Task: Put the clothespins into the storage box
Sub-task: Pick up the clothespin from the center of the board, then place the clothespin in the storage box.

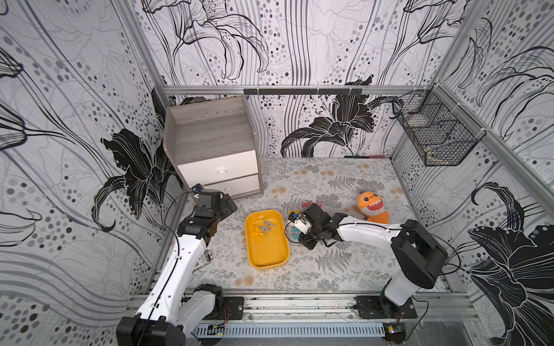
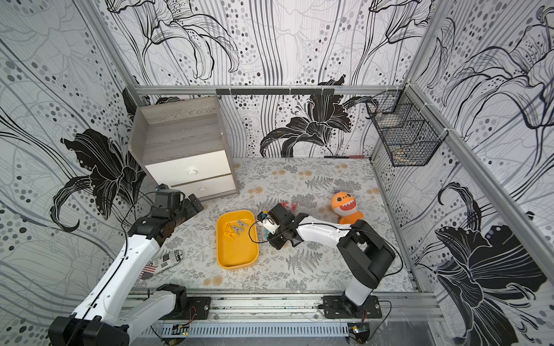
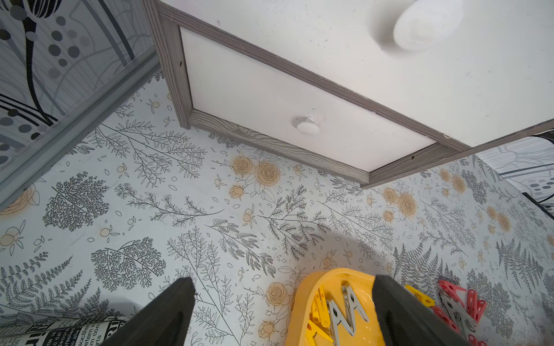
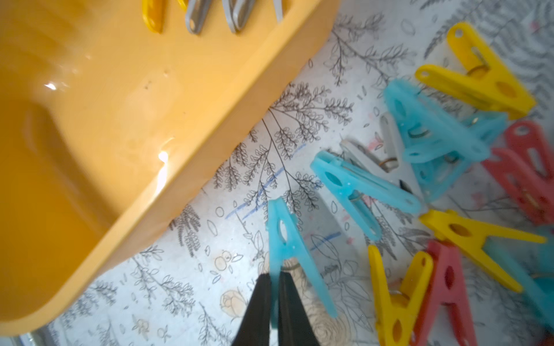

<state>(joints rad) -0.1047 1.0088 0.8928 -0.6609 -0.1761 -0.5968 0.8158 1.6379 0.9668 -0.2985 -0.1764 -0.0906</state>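
Observation:
The yellow-orange storage box (image 1: 266,257) (image 2: 236,254) lies mid-table and holds yellow and grey clothespins (image 1: 263,229) at its far end. A loose pile of teal, yellow, red and grey clothespins (image 4: 434,140) lies on the table just right of the box; its red ones (image 1: 308,204) show in a top view. My right gripper (image 4: 275,278) hangs low beside the box wall (image 4: 90,119), shut on one leg of a teal clothespin (image 4: 287,248). My left gripper (image 3: 283,281) (image 1: 229,206) stands wide open with nothing in it, left of the box's far end near the cabinet.
A grey wood cabinet (image 1: 215,149) with white drawers stands at the back left. An orange plush toy (image 1: 373,206) lies right of the pile. A black wire basket (image 1: 434,131) hangs on the right wall. A newspaper-print roll (image 2: 168,260) lies near the left arm.

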